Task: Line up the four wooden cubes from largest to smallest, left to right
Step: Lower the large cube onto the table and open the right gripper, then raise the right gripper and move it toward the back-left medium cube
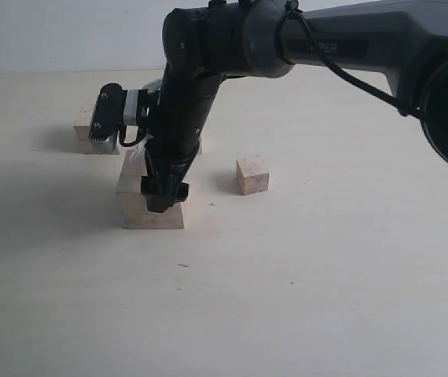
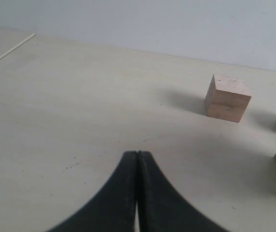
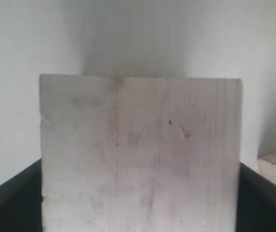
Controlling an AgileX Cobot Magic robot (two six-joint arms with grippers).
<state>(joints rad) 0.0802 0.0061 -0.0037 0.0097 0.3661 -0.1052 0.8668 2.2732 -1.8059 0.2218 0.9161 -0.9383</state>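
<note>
Largest cube (image 3: 138, 154), pale faint-grained wood, between right tool's opening fingers; left tool (image 2: 137, 155) pressed together

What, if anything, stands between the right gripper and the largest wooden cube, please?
Nothing visible does. The right gripper is down over the largest wooden cube, with its fingers against two opposite sides. A smaller cube stands apart, clear of the grasp.

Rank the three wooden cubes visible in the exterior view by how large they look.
1. front cube
2. back-left cube, partly hidden and farther off, yet it looks bigger than the third
3. right-hand cube
</note>
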